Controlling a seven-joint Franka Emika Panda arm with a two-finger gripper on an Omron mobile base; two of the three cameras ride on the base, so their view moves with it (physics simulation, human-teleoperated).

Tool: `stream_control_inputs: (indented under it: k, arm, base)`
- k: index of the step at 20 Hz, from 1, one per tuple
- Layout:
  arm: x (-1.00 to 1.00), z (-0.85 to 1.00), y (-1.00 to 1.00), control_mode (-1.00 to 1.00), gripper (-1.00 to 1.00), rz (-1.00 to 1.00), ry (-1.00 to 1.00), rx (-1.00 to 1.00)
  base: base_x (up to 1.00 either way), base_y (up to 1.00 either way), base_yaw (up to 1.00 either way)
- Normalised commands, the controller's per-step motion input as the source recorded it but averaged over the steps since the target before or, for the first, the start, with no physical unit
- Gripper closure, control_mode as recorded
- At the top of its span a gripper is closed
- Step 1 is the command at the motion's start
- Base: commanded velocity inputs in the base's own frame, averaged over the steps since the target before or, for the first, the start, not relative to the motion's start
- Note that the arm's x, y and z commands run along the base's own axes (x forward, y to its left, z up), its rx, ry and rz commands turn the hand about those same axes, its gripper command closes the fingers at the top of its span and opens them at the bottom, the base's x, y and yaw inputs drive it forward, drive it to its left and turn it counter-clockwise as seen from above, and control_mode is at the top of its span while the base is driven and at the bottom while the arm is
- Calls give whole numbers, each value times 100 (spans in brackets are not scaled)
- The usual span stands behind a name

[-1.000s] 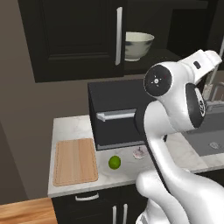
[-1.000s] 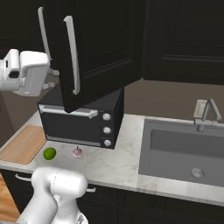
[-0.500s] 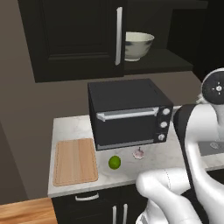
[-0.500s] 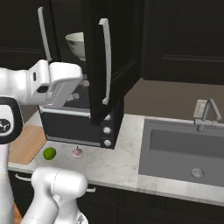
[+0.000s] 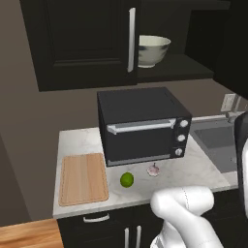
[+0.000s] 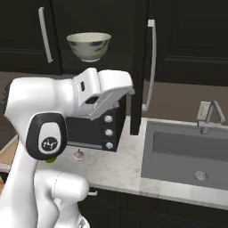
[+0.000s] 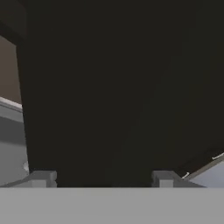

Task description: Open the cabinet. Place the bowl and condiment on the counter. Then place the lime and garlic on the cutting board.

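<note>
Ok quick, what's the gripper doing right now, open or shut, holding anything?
Gripper: open, jaws apart, nothing between them; it faces a black panelled cabinet door.

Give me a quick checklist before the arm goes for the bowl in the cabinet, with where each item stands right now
1. Cabinet door on the bowl's side swung open: ok.
2. Bowl upright on the shelf, nothing in front of it: ok.
3. Gripper fingers apart with nothing between them: ok.
4. Condiment found in the cabinet: cannot tell; no bottle is visible from these angles.
5. Free counter to set the bowl down, right of the garlic: ok.
6. Lime and garlic on the cutting board: not ok, both lie on the counter beside it, in front of the toaster oven.
</note>
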Motion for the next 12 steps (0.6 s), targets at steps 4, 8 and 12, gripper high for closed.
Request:
stream_control_inputs:
  k: [4, 8, 12]
  arm:
    - [21, -6, -47, -100, -100, 4, -7, 1]
    - [-55, -1, 62, -100, -100, 14, 0, 5]
    - [-40, 0, 100, -100, -100, 3, -8, 2]
  base:
    - [0, 0, 0]
    - [0, 0, 0]
    - [0, 0, 0]
